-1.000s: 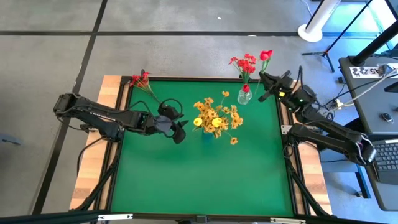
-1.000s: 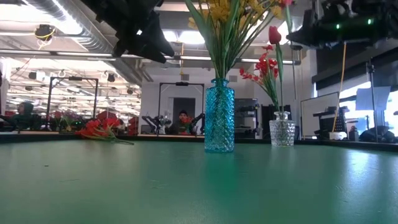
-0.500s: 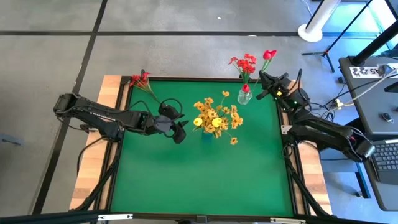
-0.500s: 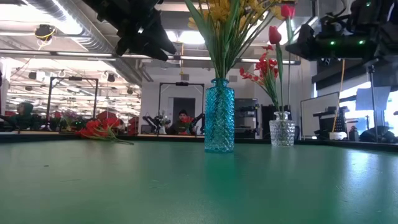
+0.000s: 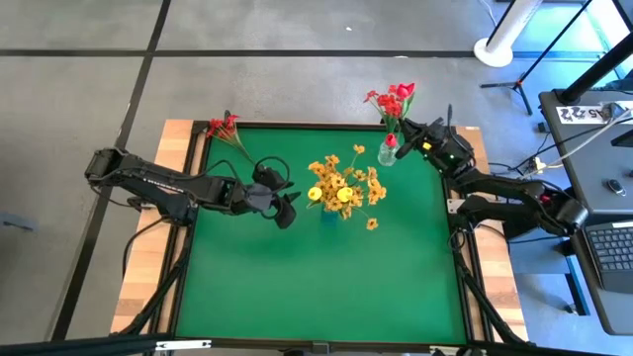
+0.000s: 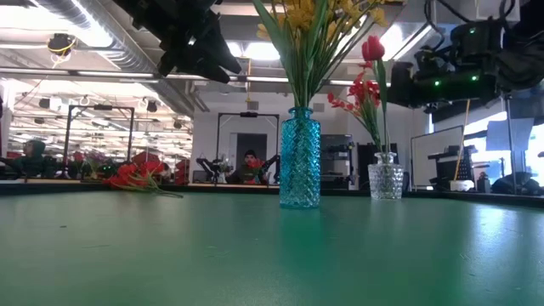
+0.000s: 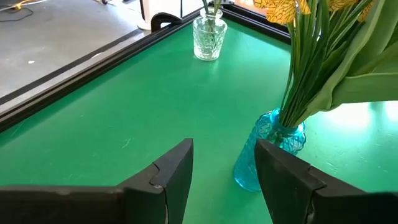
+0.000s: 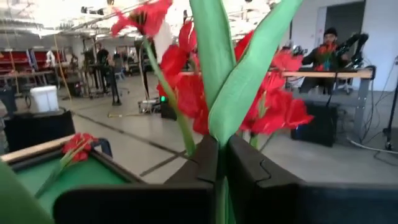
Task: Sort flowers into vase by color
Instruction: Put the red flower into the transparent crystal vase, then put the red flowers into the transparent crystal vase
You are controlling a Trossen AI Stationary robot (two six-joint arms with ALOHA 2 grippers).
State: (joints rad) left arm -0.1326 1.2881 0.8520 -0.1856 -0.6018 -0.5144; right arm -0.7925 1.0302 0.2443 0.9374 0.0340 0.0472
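My right gripper [image 5: 415, 133] is shut on a red tulip [image 5: 406, 91] by its green stem. It stands just right of the clear glass vase [image 5: 389, 154], which holds red flowers [image 5: 389, 101] by their stems. A blue vase [image 6: 300, 158] at the table's middle holds the yellow flowers [image 5: 341, 186]. My left gripper [image 5: 288, 209] hangs open left of the blue vase, with nothing between its fingers [image 7: 177, 168]. More red flowers [image 5: 225, 127] lie flat at the table's far left corner. My right gripper pinches the tulip's stem [image 8: 219, 163] between its two fingers, just below where two long leaves [image 8: 239, 81] branch off. The fingers come about level from the table's right side and lie across the stem. The tulip stands about upright, head up, beside the vase's red flowers. Its lower end is hidden.
The green table top [image 5: 316, 287] has a black frame [image 5: 450, 213] along its edges. The near half holds nothing but the mat. People and workbenches show in the room beyond the far edge in the low view.
My right gripper has come down and moved toward the table's left, closer to the clear vase, carrying the red tulip. The tulip's head has sunk and now stands among the vase's red flowers.
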